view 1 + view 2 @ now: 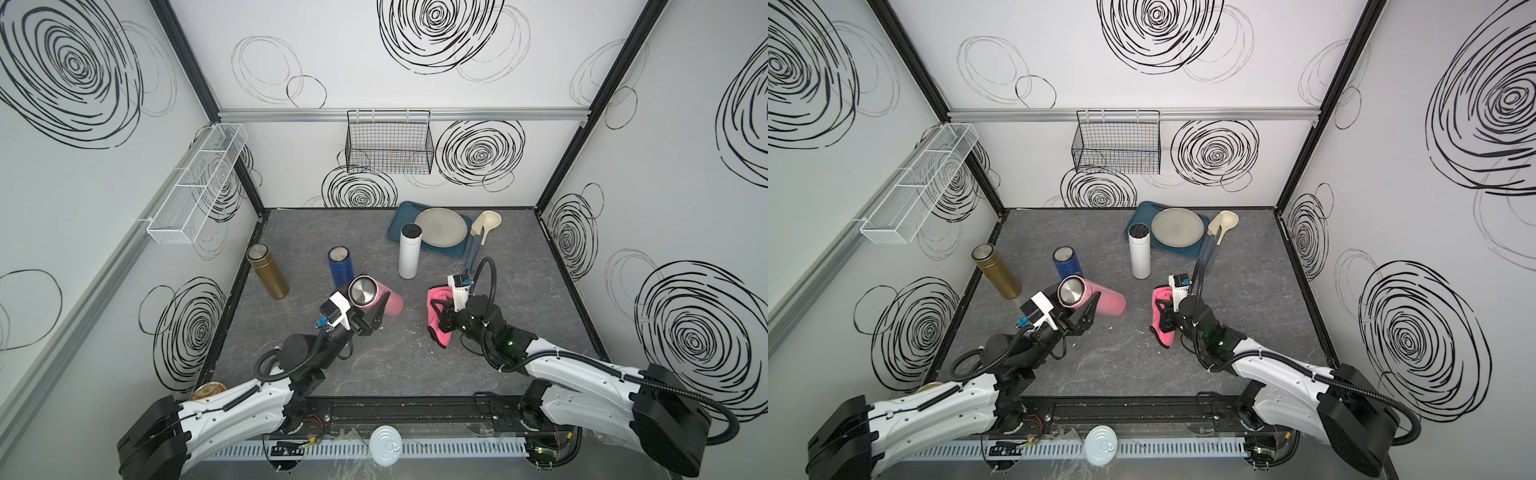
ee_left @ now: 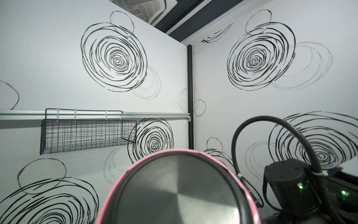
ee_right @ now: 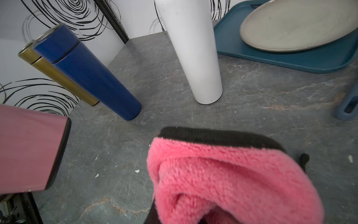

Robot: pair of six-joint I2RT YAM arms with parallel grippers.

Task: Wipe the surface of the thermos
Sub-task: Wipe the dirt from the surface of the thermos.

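Observation:
The pink thermos (image 1: 392,302) with a steel lid (image 1: 362,291) is held tilted over the grey table, in both top views. My left gripper (image 1: 371,309) is shut on its body just below the lid. In the left wrist view the lid (image 2: 174,190) fills the lower middle and hides the jaws. To the right, my right gripper (image 1: 437,316) is shut on a fluffy pink cloth (image 1: 439,300) that drapes down past the fingers. A gap of bare table separates the cloth (image 3: 232,174) from the thermos base (image 3: 29,149).
A gold thermos (image 1: 268,272), a blue one (image 1: 340,266) and a white one (image 1: 409,251) stand behind. Back right lies a blue tray (image 1: 399,216) with a plate (image 1: 441,226), and a ladle (image 1: 484,226) beside it. Wire baskets (image 1: 388,141) hang on the walls.

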